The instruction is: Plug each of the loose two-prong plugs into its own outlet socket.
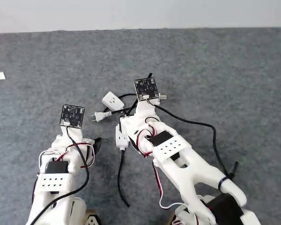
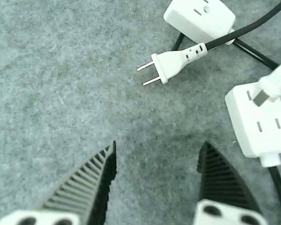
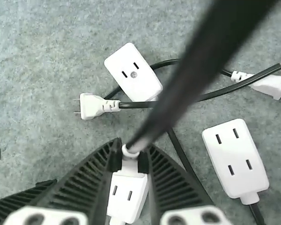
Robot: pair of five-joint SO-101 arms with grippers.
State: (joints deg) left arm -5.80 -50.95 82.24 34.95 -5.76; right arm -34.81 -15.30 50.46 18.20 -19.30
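My right gripper (image 3: 131,151) is shut on a white plug (image 3: 129,159) whose black cord rises past the camera. Right under it lies a white socket block (image 3: 124,194) (image 1: 122,139) with two slots showing. In the left wrist view a metal prong (image 2: 261,97) hangs just over that block (image 2: 260,124); I cannot tell whether it is seated. A loose white two-prong plug (image 2: 171,65) (image 1: 99,116) lies on the carpet beside a single white socket (image 2: 199,18) (image 1: 112,101). My left gripper (image 2: 159,144) stands open and empty, short of the loose plug.
Another white socket block (image 3: 234,157) lies beside my right gripper. A further white plug (image 3: 269,86) (image 1: 161,97) rests beyond it. Black cords (image 1: 210,131) cross the grey carpet. Small white pieces (image 1: 0,75) sit at the far left edge.
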